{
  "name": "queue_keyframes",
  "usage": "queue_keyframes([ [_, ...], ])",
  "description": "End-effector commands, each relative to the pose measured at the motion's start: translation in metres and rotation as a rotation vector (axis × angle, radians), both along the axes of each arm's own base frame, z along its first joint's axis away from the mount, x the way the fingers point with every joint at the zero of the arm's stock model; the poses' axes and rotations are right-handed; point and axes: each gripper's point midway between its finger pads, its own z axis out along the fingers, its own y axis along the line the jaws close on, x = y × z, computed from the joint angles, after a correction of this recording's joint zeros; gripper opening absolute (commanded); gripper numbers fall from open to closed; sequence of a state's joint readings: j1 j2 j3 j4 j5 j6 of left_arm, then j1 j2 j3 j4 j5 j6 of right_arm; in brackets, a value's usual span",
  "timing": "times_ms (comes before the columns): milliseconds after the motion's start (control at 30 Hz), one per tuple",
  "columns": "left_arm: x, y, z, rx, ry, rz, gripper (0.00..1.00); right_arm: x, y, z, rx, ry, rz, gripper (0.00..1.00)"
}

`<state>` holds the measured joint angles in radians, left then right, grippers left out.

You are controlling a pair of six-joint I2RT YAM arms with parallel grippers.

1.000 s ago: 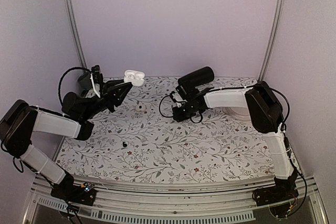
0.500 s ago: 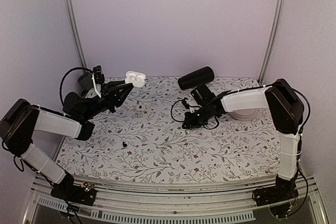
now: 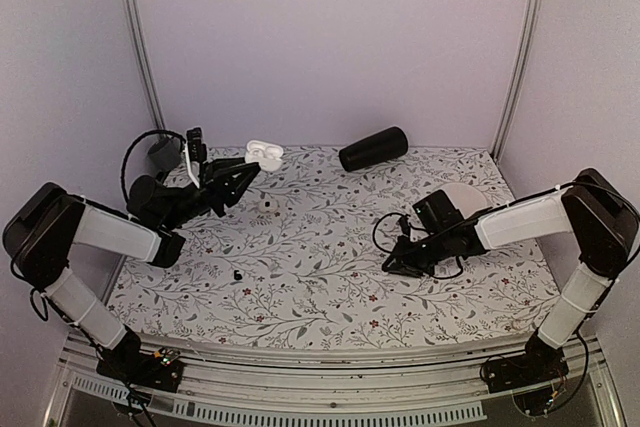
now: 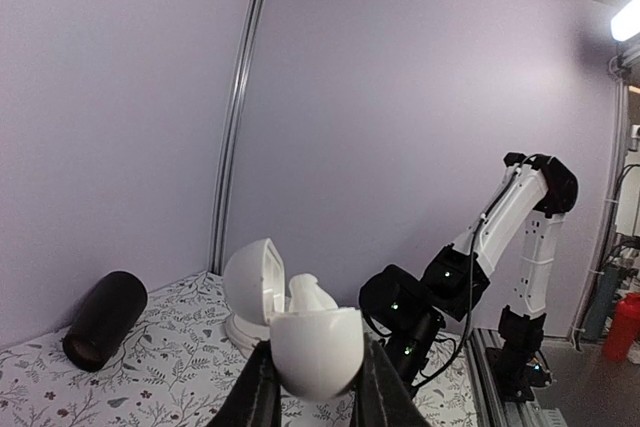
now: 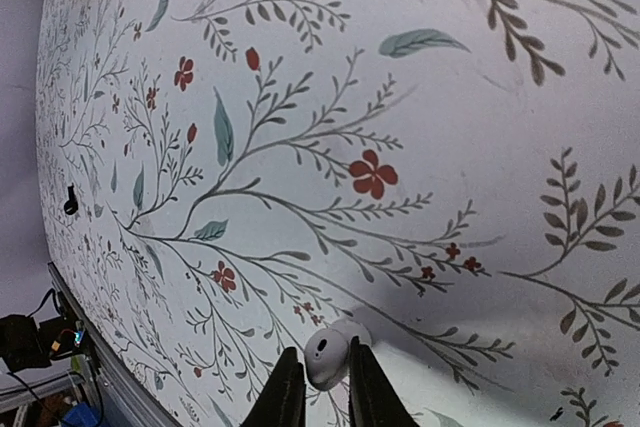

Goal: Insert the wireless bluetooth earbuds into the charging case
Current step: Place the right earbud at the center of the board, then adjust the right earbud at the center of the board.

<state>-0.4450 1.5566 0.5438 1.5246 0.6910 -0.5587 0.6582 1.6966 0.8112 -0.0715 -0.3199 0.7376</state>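
Observation:
My left gripper is shut on the charging case and holds it above the table's back left. In the left wrist view the case sits between my fingers, its lid open, with one white earbud standing in it. My right gripper is low over the table at the right front. In the right wrist view it is slightly open around the second earbud, just above or touching the floral cloth.
A white round lump with a dark spot lies at the back centre. A tiny black bit lies at the front left. A black cylinder lies along the back wall. A pale round dish stands behind my right arm.
My right arm has swung from the table's middle to the right front. My left gripper has shifted the case slightly to the right.

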Motion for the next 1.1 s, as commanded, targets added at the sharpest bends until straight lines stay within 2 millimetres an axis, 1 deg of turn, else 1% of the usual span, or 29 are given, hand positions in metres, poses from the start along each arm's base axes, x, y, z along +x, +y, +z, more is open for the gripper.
queue_keyframes([
  [0,-0.027,0.008,0.047,-0.111,-0.232,-0.015,0.00,0.010,0.002,0.025,0.061,-0.061,-0.064,0.24],
  [100,-0.027,0.008,0.047,-0.113,-0.233,-0.017,0.00,0.011,-0.006,0.024,0.012,-0.077,-0.070,0.29],
  [167,-0.027,0.008,0.047,-0.113,-0.234,-0.017,0.00,0.013,-0.013,0.024,-0.034,-0.100,-0.075,0.30],
  [300,-0.027,0.007,0.045,-0.111,-0.230,-0.018,0.00,0.022,-0.028,0.032,-0.150,-0.183,-0.051,0.30],
  [400,-0.027,0.007,0.045,-0.110,-0.230,-0.019,0.00,0.022,-0.024,0.041,-0.203,-0.250,0.024,0.29],
  [433,-0.026,0.006,0.045,-0.111,-0.230,-0.020,0.00,0.020,-0.022,0.041,-0.213,-0.252,0.045,0.28],
  [500,-0.026,0.006,0.045,-0.114,-0.230,-0.023,0.00,0.018,-0.020,0.038,-0.220,-0.245,0.073,0.28],
  [633,-0.026,0.004,0.045,-0.120,-0.230,-0.030,0.00,0.016,-0.017,0.032,-0.175,-0.219,0.076,0.26],
  [767,-0.027,0.004,0.045,-0.119,-0.226,-0.033,0.00,0.019,-0.028,0.018,-0.217,-0.190,0.053,0.20],
  [800,-0.027,0.004,0.045,-0.119,-0.228,-0.032,0.00,0.018,-0.030,0.014,-0.227,-0.181,0.046,0.16],
  [900,-0.028,0.005,0.046,-0.115,-0.233,-0.027,0.00,0.015,-0.036,0.001,-0.257,-0.155,0.030,0.12],
  [967,-0.028,0.005,0.045,-0.116,-0.231,-0.027,0.00,0.014,-0.037,-0.007,-0.268,-0.144,0.029,0.11],
  [1067,-0.028,0.005,0.045,-0.117,-0.228,-0.029,0.00,0.014,-0.035,-0.012,-0.273,-0.151,0.031,0.10],
])
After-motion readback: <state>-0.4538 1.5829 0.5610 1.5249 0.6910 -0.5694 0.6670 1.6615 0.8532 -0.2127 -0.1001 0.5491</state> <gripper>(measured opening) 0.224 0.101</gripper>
